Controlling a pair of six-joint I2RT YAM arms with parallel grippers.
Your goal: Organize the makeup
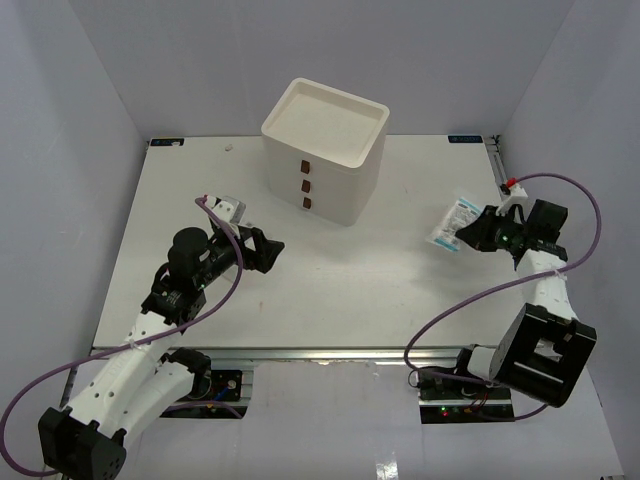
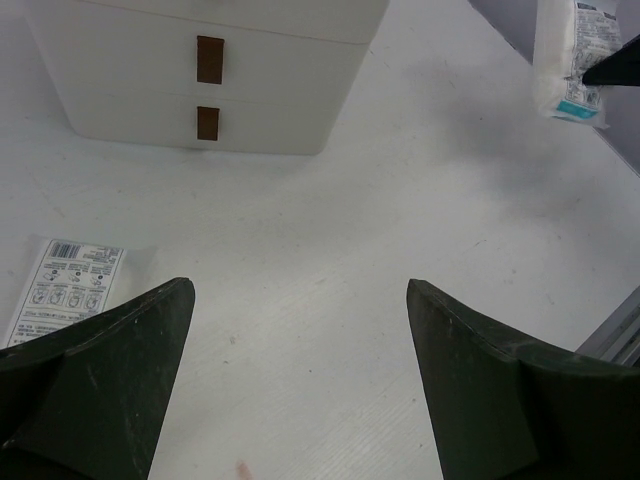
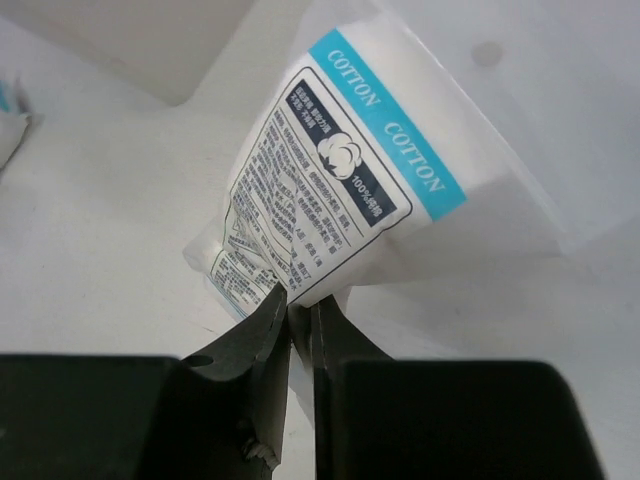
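My right gripper (image 1: pixel 472 236) (image 3: pixel 300 303) is shut on the bottom edge of a clear pack of white cotton pads with blue "COTTON" print (image 1: pixel 455 222) (image 3: pixel 340 190). It holds the pack at the right side of the table, apparently lifted off it. The pack also shows in the left wrist view (image 2: pixel 572 55). My left gripper (image 1: pixel 272 250) (image 2: pixel 298 290) is open and empty, high over bare table left of centre. A flat white sachet with printed text (image 2: pixel 65 288) lies just left of its left finger. Another blue-printed item (image 3: pixel 10 120) peeks in at the right wrist view's left edge.
The large cream box with three brown-handled drawers (image 1: pixel 340 195) (image 2: pixel 280 110) stands at the back centre, drawers shut, its top tray showing nothing in it. Pale walls enclose the table on three sides. The metal front rail (image 2: pixel 612 330) runs along the near edge.
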